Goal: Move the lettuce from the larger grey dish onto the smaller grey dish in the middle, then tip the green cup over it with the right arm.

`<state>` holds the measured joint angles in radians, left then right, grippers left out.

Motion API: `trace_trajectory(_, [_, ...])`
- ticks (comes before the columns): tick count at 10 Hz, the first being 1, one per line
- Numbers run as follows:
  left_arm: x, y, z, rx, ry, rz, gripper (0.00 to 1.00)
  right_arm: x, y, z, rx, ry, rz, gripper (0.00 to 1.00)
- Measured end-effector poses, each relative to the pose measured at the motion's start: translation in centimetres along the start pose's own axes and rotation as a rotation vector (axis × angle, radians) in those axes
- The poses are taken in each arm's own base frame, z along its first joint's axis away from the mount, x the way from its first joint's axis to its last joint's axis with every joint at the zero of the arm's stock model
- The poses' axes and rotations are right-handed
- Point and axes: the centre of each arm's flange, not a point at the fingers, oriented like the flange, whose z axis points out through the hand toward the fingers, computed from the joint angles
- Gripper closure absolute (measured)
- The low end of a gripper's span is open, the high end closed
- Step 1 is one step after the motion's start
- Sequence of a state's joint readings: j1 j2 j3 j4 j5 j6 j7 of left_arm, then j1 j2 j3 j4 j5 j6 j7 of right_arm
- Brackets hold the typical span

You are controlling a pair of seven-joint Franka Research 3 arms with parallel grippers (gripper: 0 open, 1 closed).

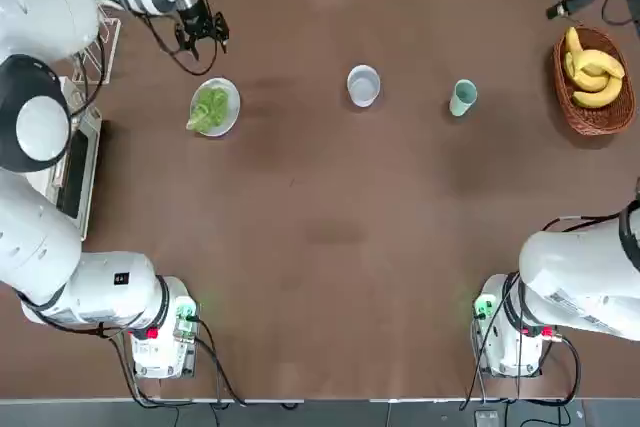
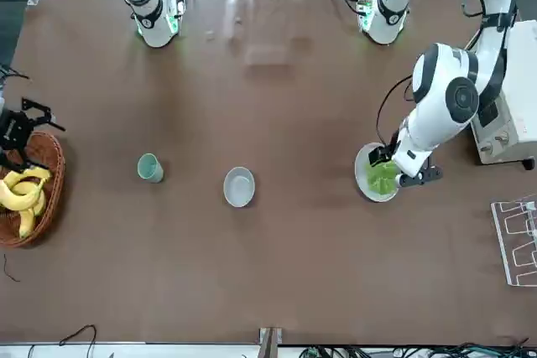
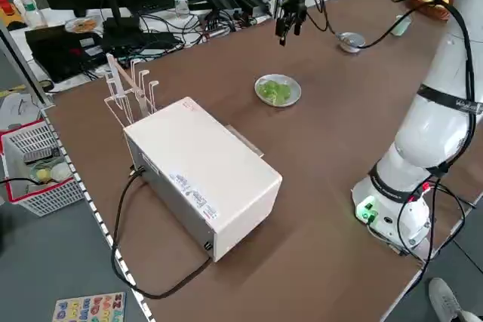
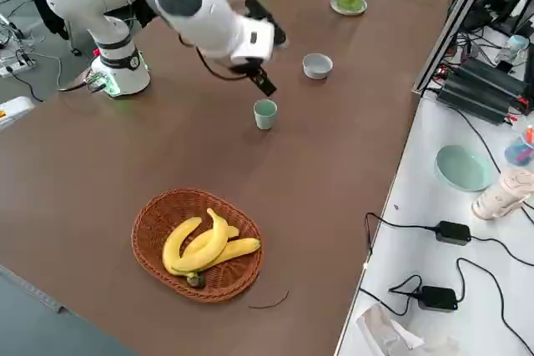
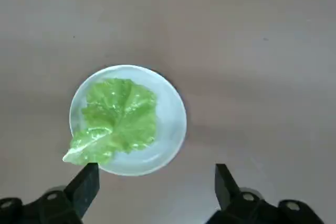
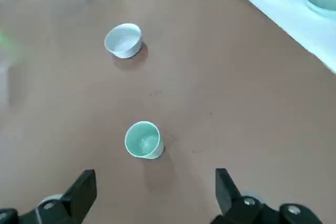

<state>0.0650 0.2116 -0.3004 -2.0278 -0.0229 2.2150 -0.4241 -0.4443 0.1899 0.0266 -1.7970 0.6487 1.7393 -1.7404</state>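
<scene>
Starting at the far left, see a white boxy device (image 3: 204,175) on the counter (image 1: 320,217), with a white wire rack (image 3: 136,99) close by, toward the far edge. Next along, find the left hand (image 5: 157,167) hanging raised above the counter, near the larger grey dish (image 5: 170,124) and toward its far side, fingers spread apart with nothing between them. Right below the hand's level, note that flat, round dish resting on the counter, with the lettuce (image 5: 121,119) lying on it: light green and ruffled, leaves spread over much of the dish, pale stem end poking out past the rim on the near left.

Moving right, come to the smaller grey dish (image 1: 363,85) in the middle stretch, upright on the counter and well apart from the larger one. See bare inside walls and bottom, with the lettuce not in it. Past the far edge, on a white surface, spot a pale green bowl (image 4: 465,168), roughly in line with the gap between the small dish and the cup.

Further right, see the green cup (image 1: 463,97) standing upright on the counter, apart from the small dish, open end up. Beyond it, at the far right, find the right hand (image 6: 155,171) raised over the far side of the counter, fingers wide apart, holding nothing. Nearer the robot, finish at a brown woven basket (image 4: 150,243) on the counter, with yellow bananas (image 4: 204,248) lying inside.
</scene>
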Motion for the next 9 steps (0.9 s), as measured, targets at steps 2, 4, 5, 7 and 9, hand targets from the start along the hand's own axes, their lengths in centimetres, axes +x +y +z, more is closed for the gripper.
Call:
trace_trajectory(2, [-1.2,-2.3,4.9,-0.005,0.002,-0.114,0.02,-2.8,1.3,2.6,0.016,0.108,-0.132,0.0])
trace_trajectory(4, [-1.9,-4.2,7.6,0.005,-0.025,-0.216,0.03,-7.4,1.8,7.5,0.032,0.227,-0.199,0.0])
trace_trajectory(5, [-1.8,-5.2,8.2,0.011,-0.036,-0.267,0.03,-9.9,2.0,10.5,0.04,0.288,-0.207,0.0])
trace_trajectory(7, [-1.7,-7.0,10.0,0.051,-0.054,-0.369,0.07,-13.9,1.9,15.6,0.066,0.356,-0.184,0.0])
trace_trajectory(9, [-1.2,-8.3,13.0,0.112,-0.032,-0.471,0.07,-15.4,1.7,18.5,0.097,0.375,-0.175,0.0])
